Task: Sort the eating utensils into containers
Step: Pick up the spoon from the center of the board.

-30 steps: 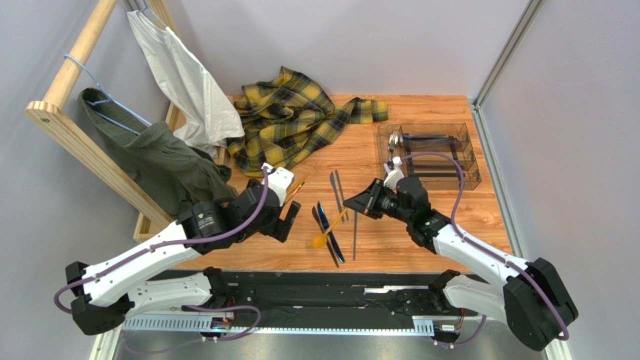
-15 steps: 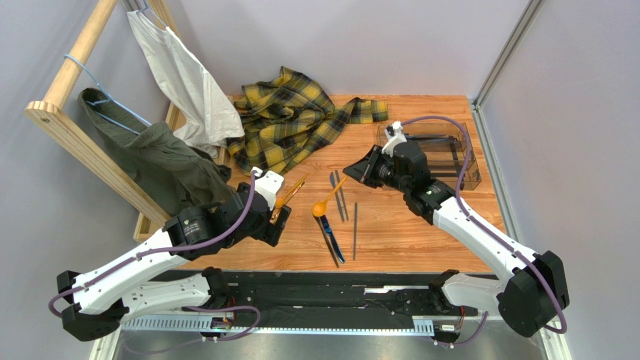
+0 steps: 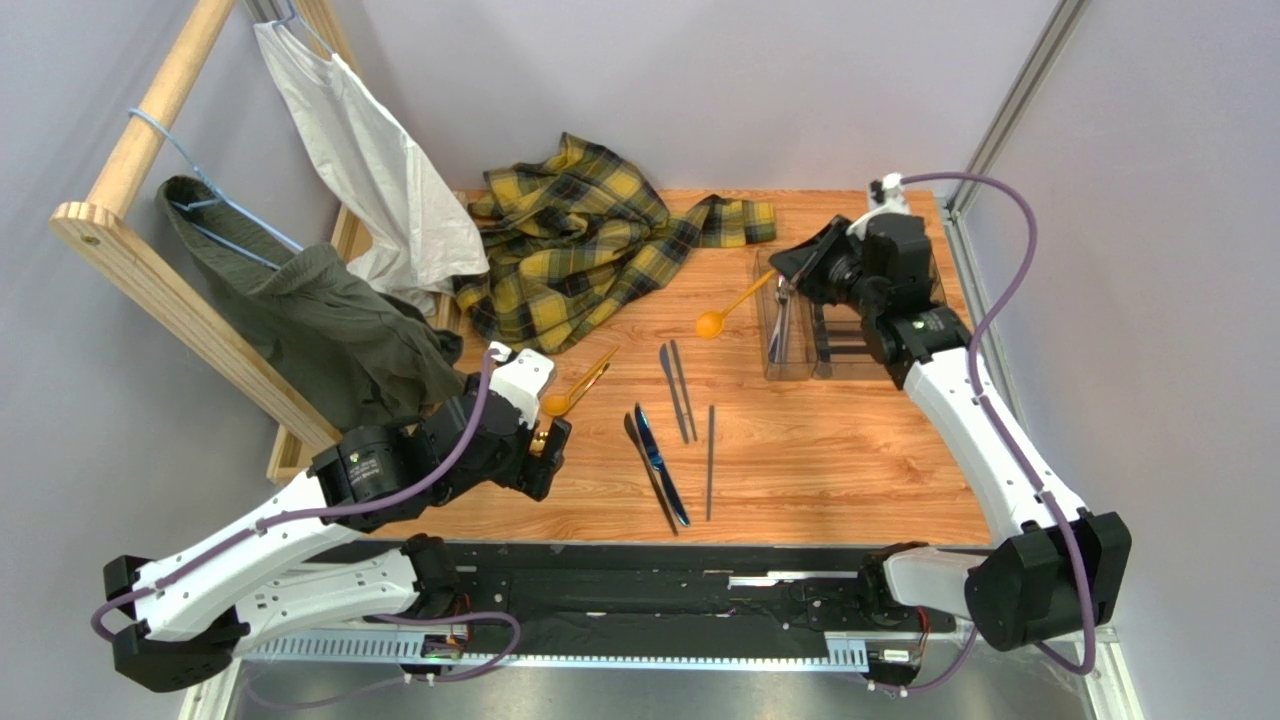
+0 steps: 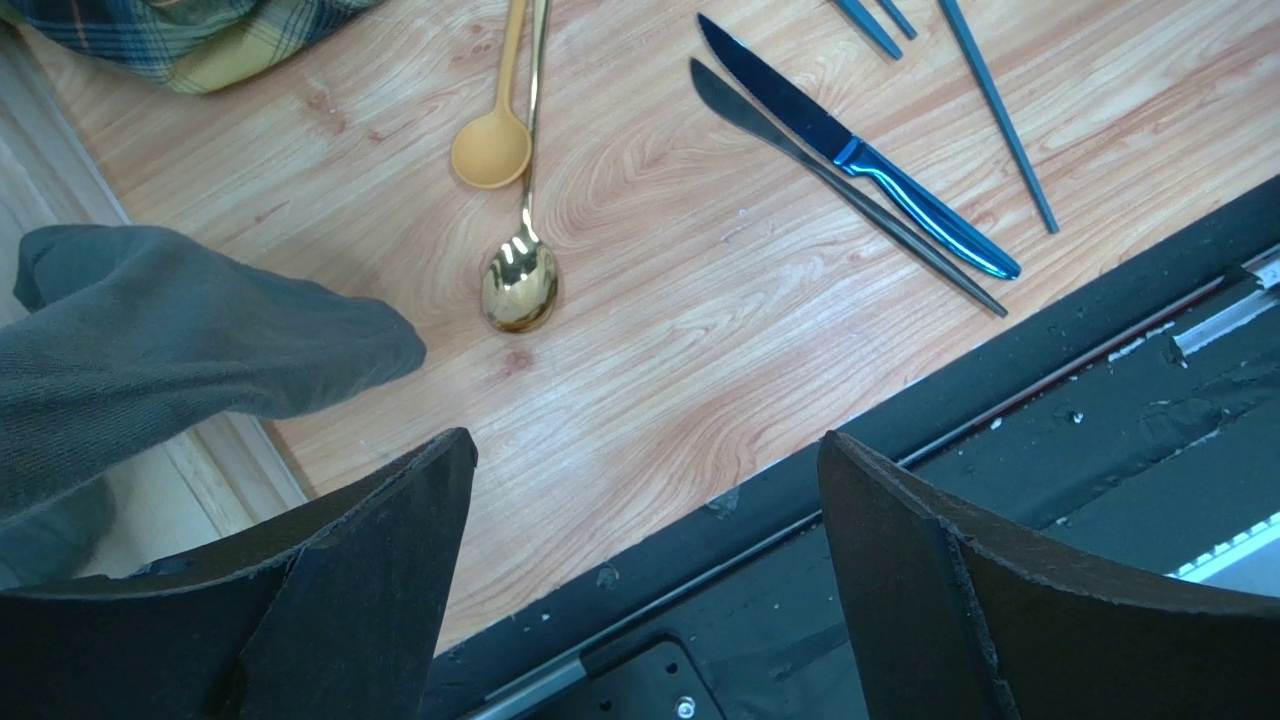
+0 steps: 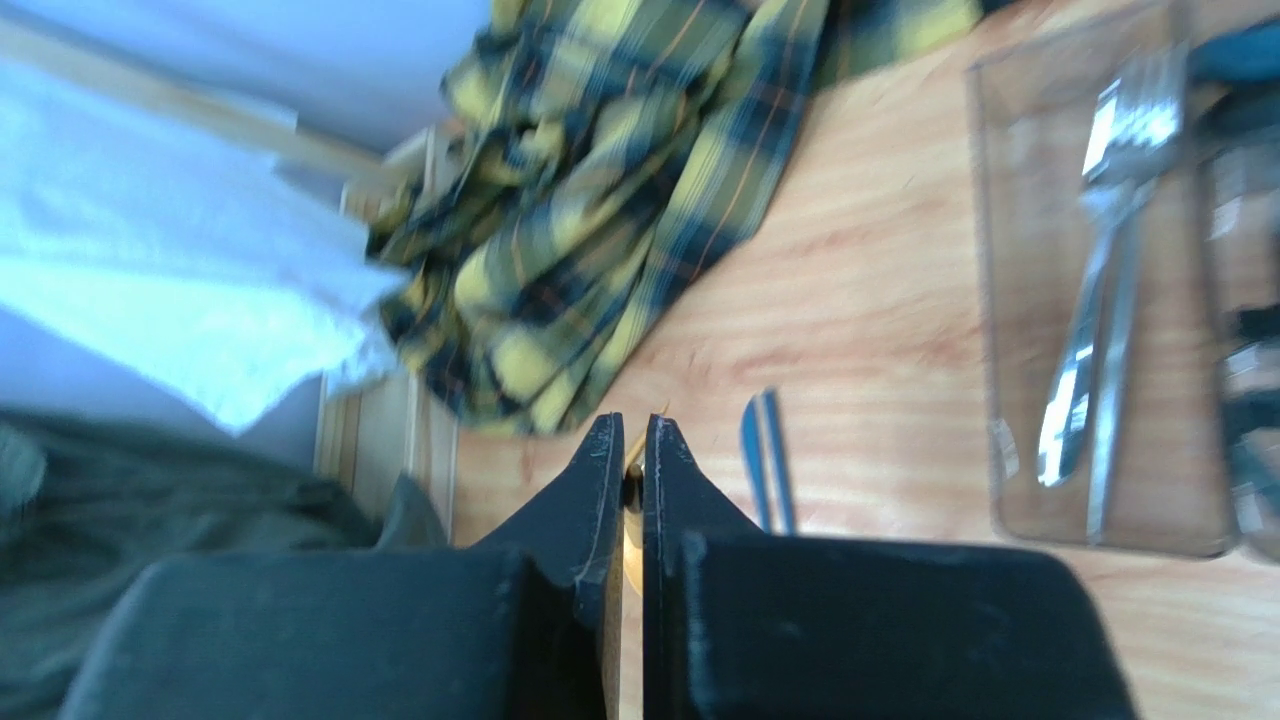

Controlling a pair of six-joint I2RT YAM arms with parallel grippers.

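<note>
Spoon is held clamped in the right claw, arm stretched to the tray; left claw is spread wide.

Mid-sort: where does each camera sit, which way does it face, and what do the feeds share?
Top external: above and behind the bases, looking down on the table, both arms, the tray and the orange spoon.
Left wrist: on the left arm, looking down at the near table; open left gripper frames a gold spoon and blue knife.
Right wrist: on the right arm, facing the plaid shirt; right gripper shut on the orange spoon.
Shared: tray and shirt show in top and right wrist views.
</note>
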